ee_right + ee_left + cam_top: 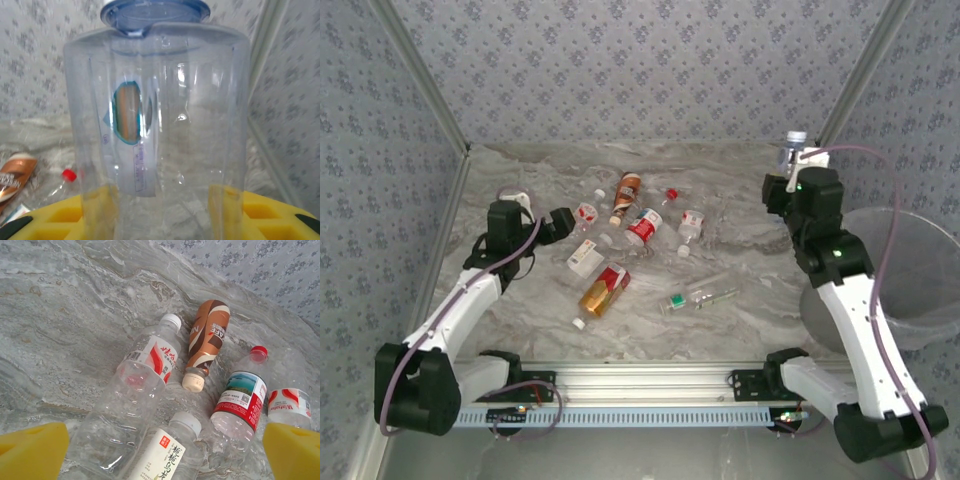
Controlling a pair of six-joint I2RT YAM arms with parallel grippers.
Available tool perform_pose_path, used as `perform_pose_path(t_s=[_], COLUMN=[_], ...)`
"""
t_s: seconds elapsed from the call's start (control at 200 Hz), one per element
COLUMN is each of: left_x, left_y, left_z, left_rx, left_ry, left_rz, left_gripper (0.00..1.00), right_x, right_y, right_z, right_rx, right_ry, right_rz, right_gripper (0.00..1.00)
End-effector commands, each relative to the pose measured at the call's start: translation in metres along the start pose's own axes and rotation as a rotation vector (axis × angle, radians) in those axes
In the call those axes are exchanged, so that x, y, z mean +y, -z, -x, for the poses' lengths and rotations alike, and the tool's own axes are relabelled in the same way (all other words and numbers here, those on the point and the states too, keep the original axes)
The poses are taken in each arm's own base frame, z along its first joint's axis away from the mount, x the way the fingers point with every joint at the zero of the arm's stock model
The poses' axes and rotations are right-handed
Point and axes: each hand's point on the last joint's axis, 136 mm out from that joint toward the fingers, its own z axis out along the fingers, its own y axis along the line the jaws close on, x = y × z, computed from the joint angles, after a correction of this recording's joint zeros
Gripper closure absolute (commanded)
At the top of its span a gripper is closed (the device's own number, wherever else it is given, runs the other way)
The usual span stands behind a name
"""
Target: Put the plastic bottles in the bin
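My right gripper [790, 172] is raised at the back right, shut on a clear blue-capped bottle [792, 150] that stands upright between its yellow fingers [270, 215]. In the right wrist view this bottle [155, 125] is held low on its body. The bin [920, 300], a wide translucent bucket, stands to the right of that arm. My left gripper [560, 222] hangs open over the left of the bottle pile. Below it lie a white-capped bottle [145, 375], a white-labelled bottle [165, 452], a brown-labelled bottle [207, 340] and a red-capped bottle [240, 400].
Several more bottles lie across the marble table: an amber one [603, 292] near the front, a clear green-capped one [695, 297] and a small one [690, 225]. Patterned walls close the back and both sides.
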Motion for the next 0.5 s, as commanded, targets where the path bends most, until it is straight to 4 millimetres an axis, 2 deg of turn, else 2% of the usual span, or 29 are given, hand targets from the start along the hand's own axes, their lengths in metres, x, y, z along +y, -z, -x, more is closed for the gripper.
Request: perform_pose_path(t_s=[0.0, 0.07, 0.13, 0.205, 0.33, 0.495], left_x=[-0.020, -0.021, -0.022, -0.022, -0.024, -0.022], left_y=[0.001, 0.000, 0.000, 0.000, 0.001, 0.003], left_z=[0.016, 0.017, 0.017, 0.016, 0.012, 0.007], left_rx=[-0.043, -0.039, -0.032, -0.021, 0.004, 0.028], left_ry=[-0.018, -0.016, -0.015, -0.016, -0.020, -0.016], left_rz=[-0.065, -0.064, -0.063, -0.061, -0.063, -0.052], left_gripper=[0.01, 0.00, 0.01, 0.01, 0.00, 0.01], right_x=[-0.035, -0.061, -0.093, -0.128, -0.148, -0.175], right_y=[0.036, 0.051, 0.066, 0.080, 0.080, 0.078], right_z=[0.014, 0.019, 0.021, 0.013, -0.006, -0.019], right_rx=[-0.023, -0.042, -0.047, 0.000, 0.048, 0.039], right_ry=[0.093, 0.117, 0.121, 0.102, 0.045, -0.050], right_rz=[-0.143, -0.272, -0.445, -0.618, -0.656, -0.744], right_gripper=[0.49, 0.48, 0.48, 0.49, 0.47, 0.45])
